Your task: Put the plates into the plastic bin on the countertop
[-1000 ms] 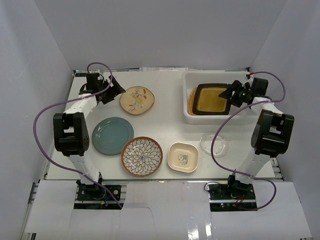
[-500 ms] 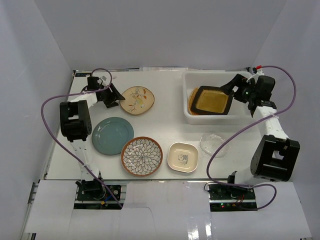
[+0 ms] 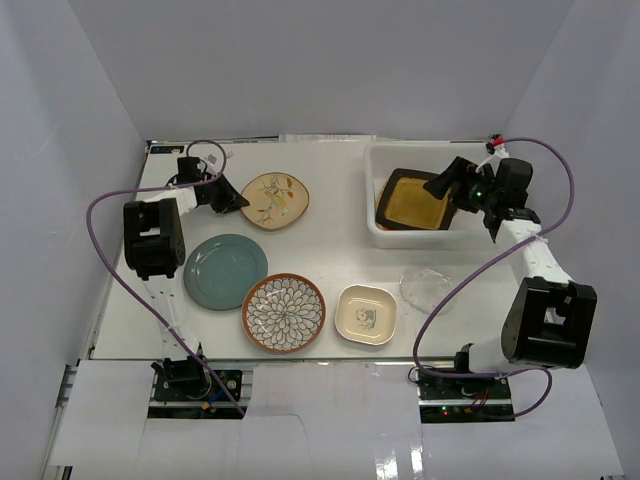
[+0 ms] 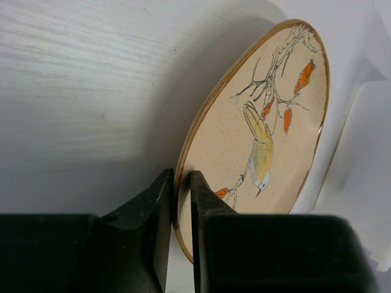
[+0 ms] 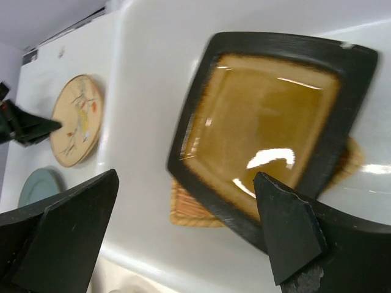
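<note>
White countertop (image 3: 330,235) inside a plain white-walled booth (image 3: 300,70), with the plastic bin (image 3: 420,240) toward its far right, so I'll place everything off the bin.

Inside the bin is the black square plate (image 3: 415,200) with the amber middle, lying on top of the wooden fan-shaped plate (image 5: 189,210). From overhead you only catch a sliver of the wooden one by the bin's left wall. The right wrist view shows its tan corner poking out from under the black one way better. Over the bin hangs the right gripper (image 5: 186,176), fingers spread wide, nothing between them, black plate straight below.

Left of the bin is the cream bird plate (image 3: 274,200). Overhead, the left gripper (image 3: 232,200) is right at that plate's edge farthest from the bin, and you can't really tell if it's got hold. The left wrist cam settles it: both fingers (image 4: 156,207) are squeezed in on the rim, one each side, with the plate edge right in the narrow gap.

In front of the bin, on the arm-base side, the clear glass plate (image 3: 428,288) is closest. Going further left from the bin you get the cream rounded-square plate (image 3: 366,314), the brown-rimmed petal plate (image 3: 284,312) and the teal plate (image 3: 225,271). All four lie flat on the counter, well apart from both grippers.
</note>
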Robot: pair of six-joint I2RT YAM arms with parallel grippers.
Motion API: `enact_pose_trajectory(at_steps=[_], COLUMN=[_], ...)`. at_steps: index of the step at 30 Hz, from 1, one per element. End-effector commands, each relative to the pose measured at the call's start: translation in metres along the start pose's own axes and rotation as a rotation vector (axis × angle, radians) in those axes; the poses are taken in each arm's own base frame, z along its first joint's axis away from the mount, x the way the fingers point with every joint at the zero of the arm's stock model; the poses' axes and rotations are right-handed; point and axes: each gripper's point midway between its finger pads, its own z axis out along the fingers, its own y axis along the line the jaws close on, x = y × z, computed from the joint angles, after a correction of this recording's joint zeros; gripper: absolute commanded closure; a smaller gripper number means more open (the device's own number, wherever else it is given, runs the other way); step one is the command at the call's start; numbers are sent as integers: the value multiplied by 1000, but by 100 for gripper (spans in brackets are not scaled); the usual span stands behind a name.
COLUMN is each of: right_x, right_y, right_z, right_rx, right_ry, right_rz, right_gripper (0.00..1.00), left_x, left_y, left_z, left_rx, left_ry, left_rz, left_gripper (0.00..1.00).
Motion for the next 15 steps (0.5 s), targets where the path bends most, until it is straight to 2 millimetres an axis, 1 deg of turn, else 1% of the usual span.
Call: enact_pose_trajectory(at_steps=[1,2,3,4,6,7,8,9,10,11,12,13,14,15], right_x=[-17,-12,-5,8,20,37,44,44,58,61,64,68,70,79], right_y=[76,86,106,134,162,184,195,205,217,222,225,234,238,242], right_z=[-12,-12,-12,-12,-11,-9,-9,-8,-4,-2,2,5,7,13], right_rx=[-181,-202,-245,-308,-372,-423,-447,-458,-481,-484,-478,-497,-504,-508], right_ry=[-71,-63,-55,-35,-18,18,32,27,63,76,82,91,98,124], right_rz=[-141,-155,-180,-210,-248,-275,-290,-305,-324,-328,-325,-327,-323,-322], right_gripper=[2,2,2,2,2,3,3,6,8,9,10,10,10,10], left_x=[0,-3,0,-5,-13,-9,-21,-24,-18,-29,-25,-21,-12,-6], left_y=[-1,-2,0,-7,-21,-25,-47,-57,-63,-89,-104,-114,-128,-134], left_z=[2,1,0,-7,-16,-21,-38,-47,-55,-77,-88,-97,-114,-121], left_rx=[5,4,0,8,39,52,98,120,137,200,257,292,342,361], left_ry=[-9,-22,-21,-44,-81,-85,-138,-159,-160,-223,-228,-228,-249,-253], left_rz=[8,13,-1,6,3,-2,32,38,12,52,59,19,37,34], left_gripper=[77,94,99,100,100,100,100,100,100,100,100,100,100,100])
